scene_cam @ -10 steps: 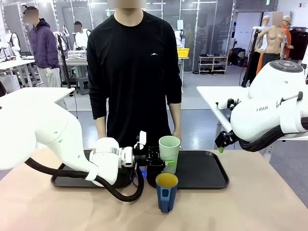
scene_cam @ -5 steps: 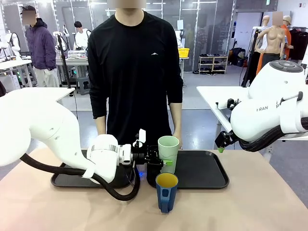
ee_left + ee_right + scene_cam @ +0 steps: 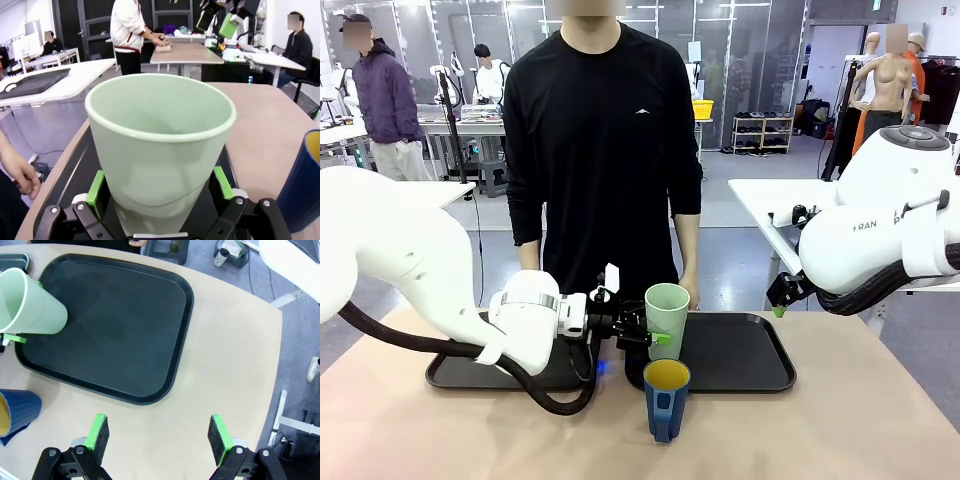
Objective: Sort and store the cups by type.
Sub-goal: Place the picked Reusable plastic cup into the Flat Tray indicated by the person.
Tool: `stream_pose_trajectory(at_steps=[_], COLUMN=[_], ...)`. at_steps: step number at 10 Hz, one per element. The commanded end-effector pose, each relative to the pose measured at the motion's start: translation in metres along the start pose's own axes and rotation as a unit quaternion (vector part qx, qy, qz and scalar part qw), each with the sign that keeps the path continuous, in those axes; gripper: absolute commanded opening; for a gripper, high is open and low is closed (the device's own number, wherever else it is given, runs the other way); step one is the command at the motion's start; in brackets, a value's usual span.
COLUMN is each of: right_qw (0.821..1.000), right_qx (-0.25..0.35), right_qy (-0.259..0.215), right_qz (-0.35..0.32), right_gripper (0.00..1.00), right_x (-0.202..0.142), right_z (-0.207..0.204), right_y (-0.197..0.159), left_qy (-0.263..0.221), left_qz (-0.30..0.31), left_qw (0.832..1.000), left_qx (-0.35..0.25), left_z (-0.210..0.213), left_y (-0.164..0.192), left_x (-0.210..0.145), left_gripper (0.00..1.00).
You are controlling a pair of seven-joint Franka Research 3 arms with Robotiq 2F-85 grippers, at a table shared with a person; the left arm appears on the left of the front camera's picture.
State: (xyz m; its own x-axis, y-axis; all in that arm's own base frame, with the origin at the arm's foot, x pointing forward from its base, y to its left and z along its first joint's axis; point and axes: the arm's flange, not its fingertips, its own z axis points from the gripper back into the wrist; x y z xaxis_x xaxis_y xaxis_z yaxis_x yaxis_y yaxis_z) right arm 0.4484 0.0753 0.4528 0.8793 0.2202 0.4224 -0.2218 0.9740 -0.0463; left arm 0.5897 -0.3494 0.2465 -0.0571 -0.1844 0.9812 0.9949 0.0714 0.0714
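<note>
My left gripper (image 3: pixel 658 330) is shut on the lower half of the pale mint-green tumbler (image 3: pixel 667 308), which stays upright over the left edge of the right black tray (image 3: pixel 740 352). In the left wrist view the tumbler (image 3: pixel 160 145) sits between the green pads (image 3: pixel 95 186) of that gripper (image 3: pixel 159 189). The dark blue mug (image 3: pixel 666 398) with its yellow inside stands on the table in front of the trays, also visible as the mug (image 3: pixel 305 185) and the mug (image 3: pixel 15 412). My right gripper (image 3: pixel 159 432) hangs open high above the table's right side, the tumbler (image 3: pixel 30 302) far from it.
A second black tray (image 3: pixel 470 376) lies left of the first, partly behind my left arm. The right tray (image 3: pixel 115 325) is bare apart from the tumbler. A person (image 3: pixel 605 150) stands at the far edge, one hand (image 3: pixel 17 172) hanging near the table.
My left arm has drawn back to the left, carrying the tumbler a little leftward with it. The mug and my right arm have not moved.
</note>
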Motion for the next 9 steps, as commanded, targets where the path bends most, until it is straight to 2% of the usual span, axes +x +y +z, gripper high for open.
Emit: stream_pose_trajectory(at_steps=[1, 6, 9], right_qw=[1.0, 1.0, 1.0], right_qx=[0.0, 0.0, 0.0], right_qy=[0.0, 0.0, 0.0], right_qz=[-0.001, -0.001, -0.001], right_gripper=[1.0, 1.0, 1.0], right_x=[0.0, 0.0, 0.0], right_z=[0.0, 0.0, 0.0], right_y=[-0.001, -0.001, -0.001], left_qy=[0.043, 0.067, 0.089], left_qz=[0.01, 0.016, -0.005], left_qw=[0.999, 0.997, 0.995], left_qx=[0.005, 0.019, 0.049], left_z=[0.011, 0.026, 0.042], left_y=[-0.004, 0.0, -0.007], left_x=[0.01, 0.01, 0.021], left_gripper=[1.0, 1.0, 1.0])
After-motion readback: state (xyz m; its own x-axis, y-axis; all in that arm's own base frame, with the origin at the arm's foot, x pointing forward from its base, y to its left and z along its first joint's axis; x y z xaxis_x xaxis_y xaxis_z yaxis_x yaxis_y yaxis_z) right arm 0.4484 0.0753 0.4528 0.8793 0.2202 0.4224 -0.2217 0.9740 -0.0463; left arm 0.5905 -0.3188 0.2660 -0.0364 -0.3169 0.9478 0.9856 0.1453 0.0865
